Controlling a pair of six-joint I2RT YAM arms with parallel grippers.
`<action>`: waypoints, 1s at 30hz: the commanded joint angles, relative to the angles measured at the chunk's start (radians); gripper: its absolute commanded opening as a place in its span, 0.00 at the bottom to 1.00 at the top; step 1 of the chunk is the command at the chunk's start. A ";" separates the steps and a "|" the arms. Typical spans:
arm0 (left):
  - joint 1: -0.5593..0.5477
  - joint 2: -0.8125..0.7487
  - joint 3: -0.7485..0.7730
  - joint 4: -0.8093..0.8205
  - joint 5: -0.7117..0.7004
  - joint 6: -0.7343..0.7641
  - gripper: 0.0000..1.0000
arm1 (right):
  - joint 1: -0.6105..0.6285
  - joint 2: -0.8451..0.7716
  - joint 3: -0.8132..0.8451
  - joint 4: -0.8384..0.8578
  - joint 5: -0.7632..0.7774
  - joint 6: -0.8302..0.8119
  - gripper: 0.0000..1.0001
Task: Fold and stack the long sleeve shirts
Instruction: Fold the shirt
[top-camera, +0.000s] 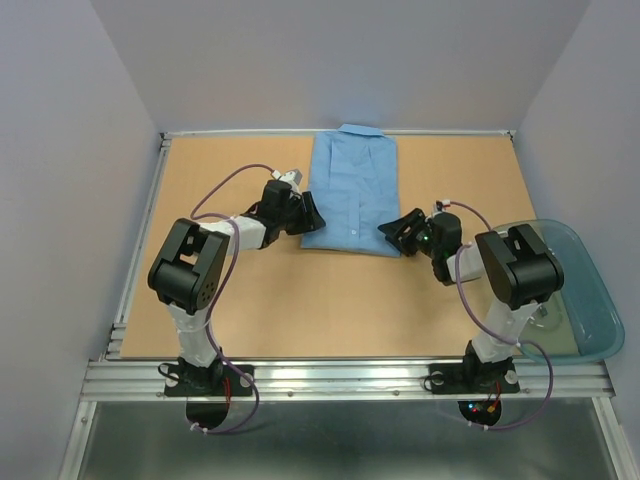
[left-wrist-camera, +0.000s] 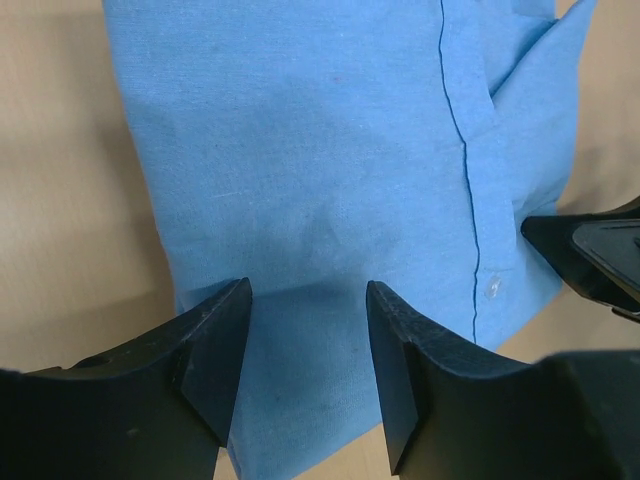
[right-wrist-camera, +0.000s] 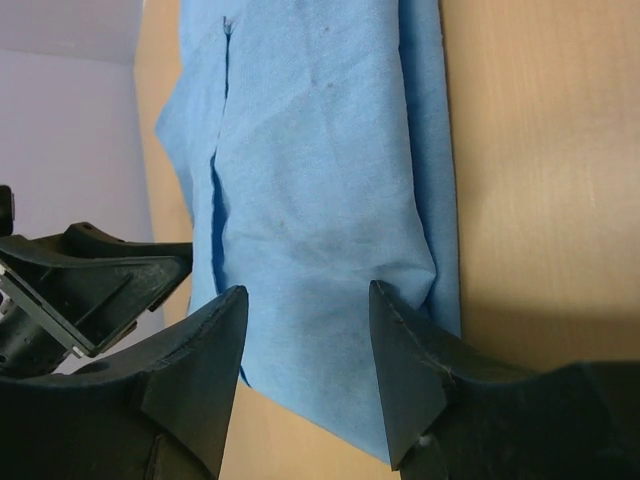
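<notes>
Folded blue shirt (top-camera: 352, 190) flat on table (top-camera: 330, 300), upper centre of top view, collar toward far edge. Left gripper (top-camera: 308, 212) at shirt's lower-left corner, right gripper (top-camera: 393, 230) at lower-right corner; both jaws partly apart over cloth, nothing pinched. Teal tub (top-camera: 590, 300) lower right

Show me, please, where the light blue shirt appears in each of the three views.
Top external: the light blue shirt lies at the far centre of the table.
Left wrist: the shirt fills the upper middle.
Right wrist: the shirt runs top to bottom through the centre.
Shared landmark: its button placket.
</notes>
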 joint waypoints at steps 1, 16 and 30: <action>-0.001 -0.036 0.003 -0.006 -0.032 0.019 0.63 | 0.006 -0.091 -0.032 -0.019 0.090 -0.050 0.57; -0.061 -0.218 -0.057 0.013 0.033 -0.033 0.73 | 0.008 -0.084 0.401 -0.220 -0.045 -0.166 0.58; -0.064 -0.109 -0.127 -0.034 0.027 -0.061 0.64 | -0.020 0.215 0.453 -0.151 0.041 -0.161 0.58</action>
